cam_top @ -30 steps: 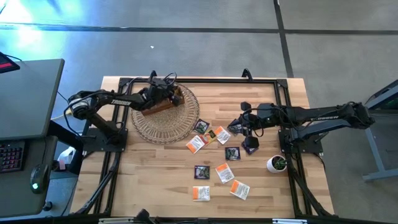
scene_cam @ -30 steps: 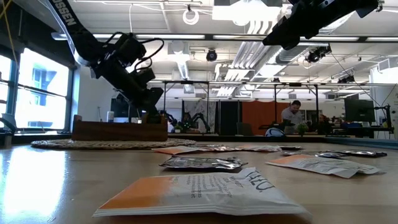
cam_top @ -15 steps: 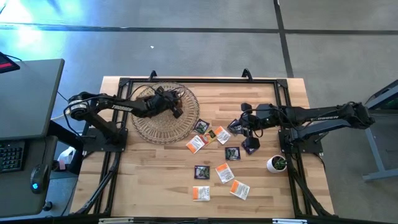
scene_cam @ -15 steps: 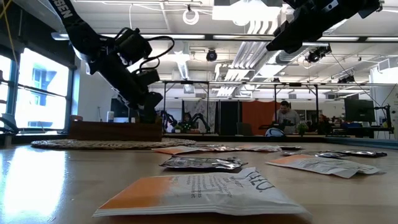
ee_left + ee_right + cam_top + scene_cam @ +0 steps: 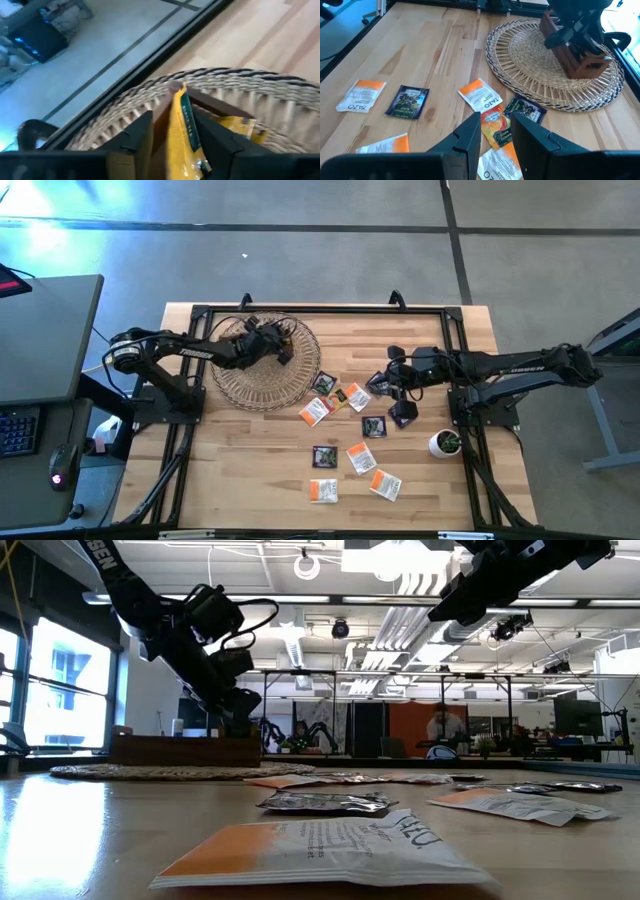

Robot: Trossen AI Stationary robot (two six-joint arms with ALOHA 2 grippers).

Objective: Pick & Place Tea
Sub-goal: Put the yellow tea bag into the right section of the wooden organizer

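Observation:
My left gripper is over the brown wooden box on the round woven mat, open. A yellow tea sachet stands on edge in the box between its fingers, with box wood showing in the gap beside it. A second yellow sachet lies in the box. My right gripper hangs open well above the loose tea sachets, white-orange and dark ones, which lie flat at the table's middle. It holds nothing.
A small white pot with a plant stands near the right arm's base. Black frame rails run along the table's edges. Bare wood lies at the near left. A person moves in the room behind.
My left gripper has gone a little toward the table's near edge and now hangs over the wooden box, hiding it in the high view. My right gripper has kept still.

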